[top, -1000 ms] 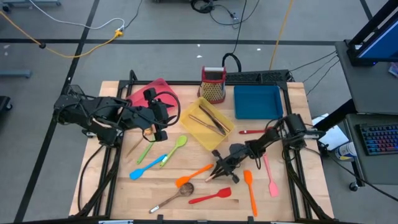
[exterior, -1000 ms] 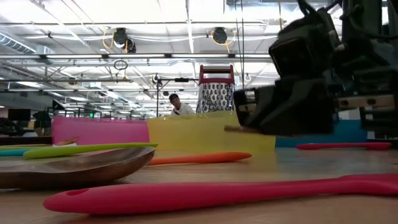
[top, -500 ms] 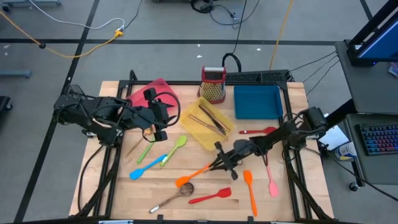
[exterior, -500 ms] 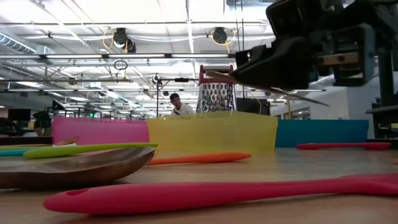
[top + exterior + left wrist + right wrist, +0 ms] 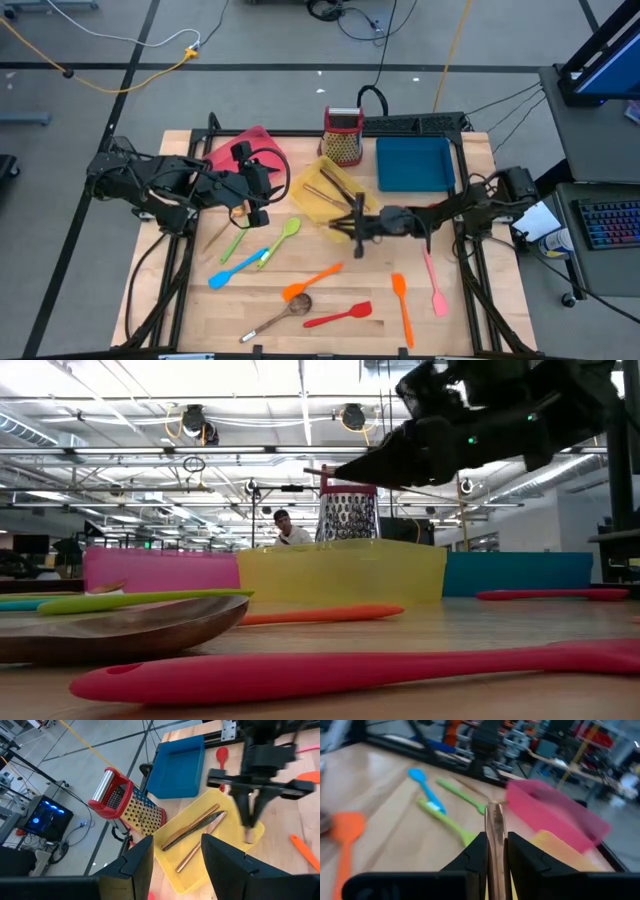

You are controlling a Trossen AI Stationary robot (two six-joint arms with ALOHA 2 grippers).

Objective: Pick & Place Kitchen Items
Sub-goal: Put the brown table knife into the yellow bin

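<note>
My right gripper [image 5: 348, 223] is shut on a copper-coloured utensil [image 5: 493, 827] and hangs over the near right corner of the yellow tray [image 5: 312, 205]. The tray holds two more copper utensils [image 5: 338, 190]. My left gripper [image 5: 262, 197] is open and empty, above the table left of the yellow tray. Green spoons [image 5: 282, 238], a blue spatula [image 5: 232, 270], orange spatulas [image 5: 312, 280], a brownish spoon [image 5: 280, 315], a red spatula [image 5: 340, 316] and a pink spatula [image 5: 433, 280] lie flat on the table. My right gripper pinches the copper utensil between its two fingers [image 5: 476, 851]. The fingers come level from the table's right and lie along the utensil. Its free end [image 5: 322, 472] sticks out past the fingertips toward the table's left. It is lifted clear, above the yellow tray.
A pink tray [image 5: 245, 150] stands at the far left and a blue tray [image 5: 413, 163] at the far right. A red-topped box grater [image 5: 342, 135] stands between them at the far edge. A red spoon [image 5: 221, 755] lies near the blue tray.
My right gripper has risen from the table with the copper utensil and gone toward the far edge, from among the loose utensils to above the yellow tray's near right corner. It has turned level, pointing toward the table's left. The utensil is now lifted clear.
</note>
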